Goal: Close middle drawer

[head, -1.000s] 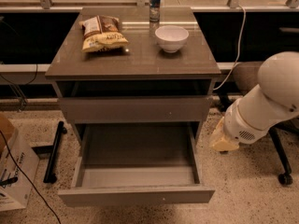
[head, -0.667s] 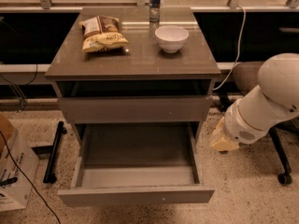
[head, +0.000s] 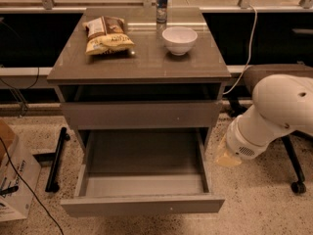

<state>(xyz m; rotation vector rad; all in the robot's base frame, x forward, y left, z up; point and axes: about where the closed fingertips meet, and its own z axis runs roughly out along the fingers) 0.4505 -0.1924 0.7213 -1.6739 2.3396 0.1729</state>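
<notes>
Three things on the tabletop (head: pixel 146 65): a chip bag (head: pixel 107 35) lying flat near the back left corner, a white bowl (head: pixel 179 39) right of centre toward the back edge, and a can (head: pixel 162 5) upright at the middle of the back edge.
Surface: glossy grey-brown slab with square corners, catching pale light along the back edge.
Room: speckled floor (head: pixel 254 212); dark panels under a bright ledge behind the back edge; a white cable (head: pixel 250 43) hanging past the back right corner; a cardboard box (head: pixel 14 180) on the floor out beyond the left edge, with a black bar (head: pixel 56 158) lying beside it; a chair castor (head: pixel 297 187) beyond the right edge.
End of my arm: my claw (head: pixel 226 155) is low, beyond the right edge of the tabletop, near the right wall of the pulled-out drawer but apart from it; clenched or released, I cannot tell.
Arm shell: my white arm (head: pixel 279 111) is smooth, rounded and bulbous.
Task's thing: the middle drawer (head: pixel 142 205) stands pulled far out past the front edge, a long shallow box with its grey floor showing.
Its front: slim, flat and plain, with a tiny pale dot right of centre.
Above it: the upper drawer front (head: pixel 142 114) is taller, matte grey, and pushed in beneath a dark gap under the tabletop.
Textures: crinkled printed bag, smooth round bowl, slim cylindrical can.
</notes>
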